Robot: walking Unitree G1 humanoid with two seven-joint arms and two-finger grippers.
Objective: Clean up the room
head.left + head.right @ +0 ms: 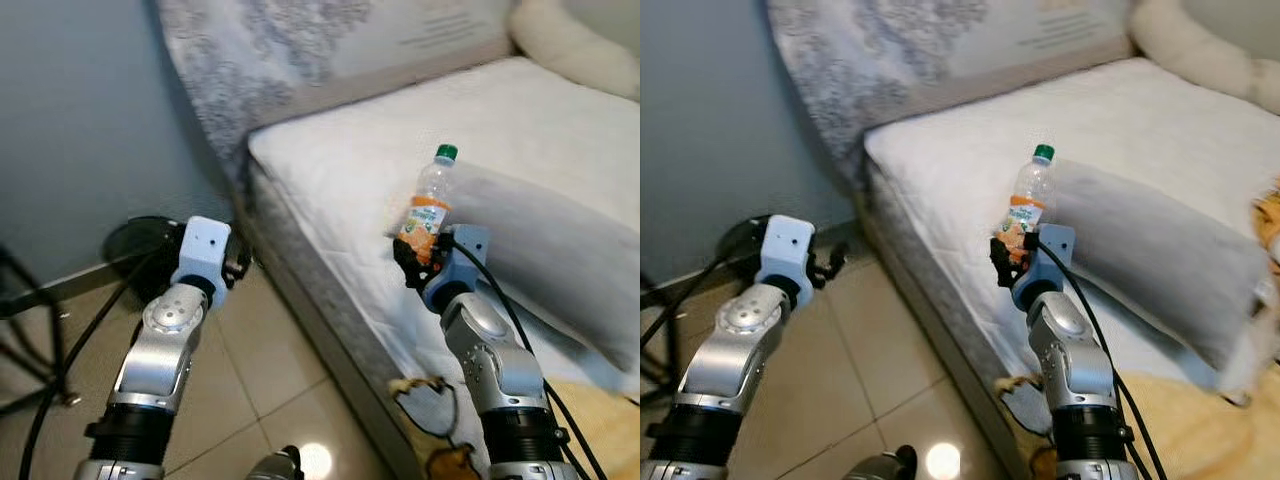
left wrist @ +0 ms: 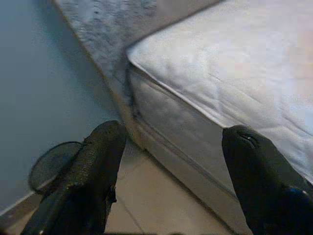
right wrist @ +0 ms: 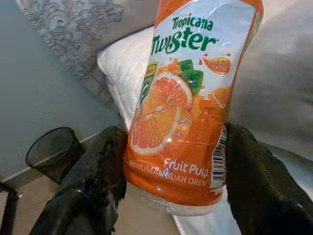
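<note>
**Bottle held over the bed's edge**

Here the right gripper [image 1: 418,262] clamps a bottle [image 1: 429,203] (orange label, green cap) upright by its lower part — just beyond it lies a grey pillow [image 1: 540,240] on the bed [image 1: 330,180]. The left gripper [image 2: 171,171] hangs spread and empty over the floor [image 1: 250,380], a black bin [image 3: 51,149] just ahead of it.

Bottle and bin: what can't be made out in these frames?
- Bottle: its base is hidden by the right gripper in the eye views; its cap is cut off by the right wrist view's edge.
- Bin: mesh too dark to show contents; the left arm hides part.
</note>
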